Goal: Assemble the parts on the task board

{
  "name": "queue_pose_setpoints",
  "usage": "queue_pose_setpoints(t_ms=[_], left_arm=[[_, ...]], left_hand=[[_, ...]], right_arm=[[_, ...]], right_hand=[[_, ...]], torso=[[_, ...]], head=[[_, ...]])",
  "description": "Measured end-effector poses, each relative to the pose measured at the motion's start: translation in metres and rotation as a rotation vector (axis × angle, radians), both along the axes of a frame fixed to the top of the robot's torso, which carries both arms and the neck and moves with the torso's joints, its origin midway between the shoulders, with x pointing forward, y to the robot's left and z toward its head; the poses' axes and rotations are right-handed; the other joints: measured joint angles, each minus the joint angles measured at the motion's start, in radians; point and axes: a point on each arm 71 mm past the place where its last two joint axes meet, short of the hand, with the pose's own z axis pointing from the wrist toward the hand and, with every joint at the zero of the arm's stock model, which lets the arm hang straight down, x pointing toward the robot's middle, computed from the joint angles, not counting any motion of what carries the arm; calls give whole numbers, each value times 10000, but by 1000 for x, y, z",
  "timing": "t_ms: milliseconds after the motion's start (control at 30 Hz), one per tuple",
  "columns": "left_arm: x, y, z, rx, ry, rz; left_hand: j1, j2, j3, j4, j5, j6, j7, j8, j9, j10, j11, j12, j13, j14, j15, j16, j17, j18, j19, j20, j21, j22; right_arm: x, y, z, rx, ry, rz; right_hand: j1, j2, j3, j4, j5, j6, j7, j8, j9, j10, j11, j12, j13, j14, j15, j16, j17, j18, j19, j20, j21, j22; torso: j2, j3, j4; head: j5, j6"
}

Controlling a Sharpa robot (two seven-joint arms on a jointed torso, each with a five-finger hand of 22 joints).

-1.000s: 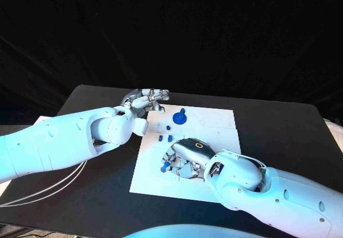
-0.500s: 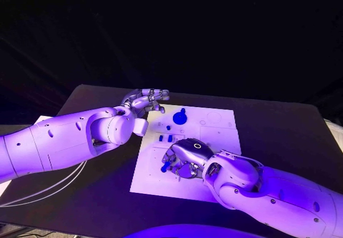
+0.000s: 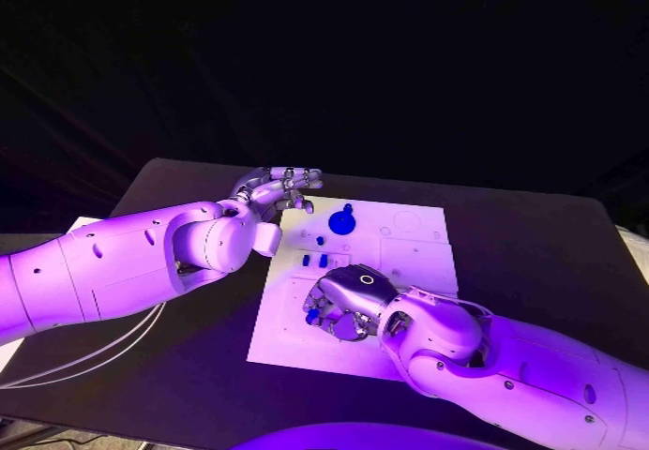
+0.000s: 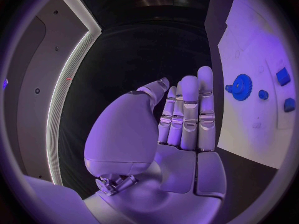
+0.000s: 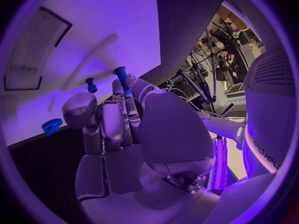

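The white task board (image 3: 406, 272) lies mid-table. On its far part are a blue gear (image 3: 342, 223) and small blue pieces (image 3: 315, 260); the left wrist view shows the board (image 4: 239, 134), the gear (image 4: 240, 87) and blue blocks (image 4: 283, 75) too. My left hand (image 3: 280, 192) hovers at the board's far left corner, fingers straight and together, holding nothing (image 4: 184, 119). My right hand (image 3: 345, 302) curls over the board's near left part. Its fingertips pinch a blue peg (image 5: 121, 77), seen as a blue tip (image 3: 314, 318) under the hand. A second small peg (image 5: 91, 85) stands beside it.
The black table (image 3: 541, 244) runs around the board. White cables (image 3: 95, 361) hang off its left side. A small blue gear (image 5: 52, 126) lies at the board's edge in the right wrist view.
My right hand has shifted slightly left and toward me over the board with the peg. The left hand has stayed in place.
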Motion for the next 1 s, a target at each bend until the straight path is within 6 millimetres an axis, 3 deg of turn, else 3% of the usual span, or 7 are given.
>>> queue_pose_setpoints(t_ms=[133, 200, 267, 500, 767, 867, 1000], left_arm=[[0, 0, 0, 2, 3, 0], [0, 0, 0, 3, 4, 2], [0, 0, 0, 4, 7, 1], [0, 2, 0, 12, 26, 5], [-1, 4, 0, 24, 51, 19], [-1, 6, 0, 38, 59, 39], [-2, 7, 0, 35, 67, 12]], left_hand=[[0, 0, 0, 0, 0, 0, 0, 0, 0, 0, 0, 0, 0, 0, 0, 0, 0, 0, 0, 0, 0, 0], [0, 0, 0, 0, 0, 0, 0, 0, 0, 0, 0, 0, 0, 0, 0, 0, 0, 0, 0, 0, 0, 0], [0, 0, 0, 0, 0, 0, 0, 0, 0, 0, 0, 0, 0, 0, 0, 0, 1, 0, 0, 0, 0, 0], [41, 41, 0, 0, 0, -34, -34, 0, 0, 0, 0, 0, 0, -33, 33, 0, -12, 0, 0, 0, 0, -12], [41, 41, 0, 0, 0, -35, -34, 0, 0, 0, 0, 0, 0, -33, 33, 0, -11, 0, 0, 0, 0, -12], [41, 41, -4, -4, 0, -34, -34, 0, 0, -7, -7, 12, 0, -33, 33, 0, -11, 0, 0, 0, -38, -11], [41, 41, -28, -28, 0, -35, -34, 0, 0, -37, -37, 41, 0, -33, 33, 0, -11, -1, 0, 0, -38, -11]], right_arm=[[0, 0, -1, -56, -41, 6], [-1, -2, -5, -116, -5, -30], [-1, -4, -6, -123, -7, -98], [-1, -15, 1, 396, -320, -389], [0, -62, 32, 1463, -416, -1214], [5, -94, 42, 1545, -12, -1923], [13, -136, 47, 1388, 658, -3133]], right_hand=[[-318, -317, -55, 145, 18, -523, 289, -266, -60, -572, 210, -392, -12, -19, 138, -570, -737, 7, -420, 117, -725, -1089], [-636, -635, -306, 292, -1, -1309, 504, -351, -276, -1323, 448, -692, -77, -311, 366, -1412, -1750, 319, -1013, 250, -1612, -2365], [-776, -774, -723, 360, -1, -2019, 636, -351, -355, -2042, 621, -723, -78, -678, 484, -2065, -2514, 390, -1530, 378, -2428, -3462], [-213, -694, -2087, 819, 14, -2500, 738, -351, -317, -2828, 711, -203, 18, -908, 550, -2323, -3056, 541, -1627, 524, -2947, -4035], [71, -484, -2273, 925, 501, -1809, 492, -209, -210, -1640, 437, 714, 127, -210, 311, -1331, -2019, 541, -721, 370, -1960, -2623], [39, -371, -2230, 1055, 544, -1396, 289, -76, -157, -271, 239, 1403, 429, 8, 117, -455, -906, 159, -105, 202, -905, -1089], [-439, -457, -2554, 1378, 839, -1109, 34, 6, -140, 1281, -202, 2393, 1156, 5, -192, 284, 10, -9, 347, -132, 7, 190]], torso=[[-3, -4, -3], [-5, -4, -4], [-8, -4, -3], [-6, 3, 7], [-12, -3, 1], [-28, -10, -35], [-66, -21, -113]], head=[[-6, -1], [-13, 4], [-29, 13], [-67, 55], [-177, 114], [-304, 149], [-523, 176]])
